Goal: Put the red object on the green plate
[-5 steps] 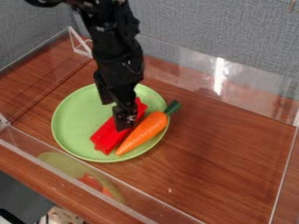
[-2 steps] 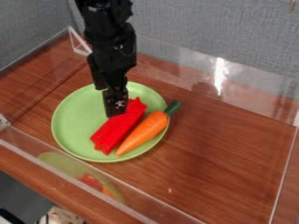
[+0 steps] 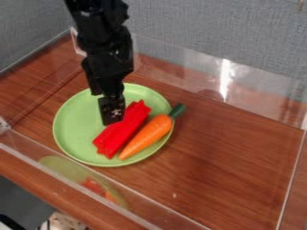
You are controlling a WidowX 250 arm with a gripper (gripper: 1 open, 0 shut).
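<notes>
— Looking down from the one camera: the red object (image 3: pixel 122 129) lies flat on the green plate (image 3: pixel 74 123), tight against the carrot (image 3: pixel 153 133), which shares the plate with its green top poking over the rim on the side toward the desk's (image 3: pixel 240 135) far right corner. The job looks done to me.

— And the end effector (image 3: pixel 113 113)?

— Released, holding nothing. It hangs just over the plate, fingers pointing down, beside the red block's upper end. From this angle I can't tell whether a fingertip is fully clear of the block.

— So what could spoil it?

— If it swings sideways at that height instead of going straight up, I'd guess a finger could catch the end of the block and shove it. The block is long and lies on a diagonal, its lower end close to the plate's near rim, so a push could slide it partly off onto the desk.

— The carrot too?

— Likely. They're touching, so a nudge to one moves the other, and the carrot already sits at the plate's right edge. The clear wall (image 3: pixel 216 211) along the desk's near edge would stop anything going far.
</notes>
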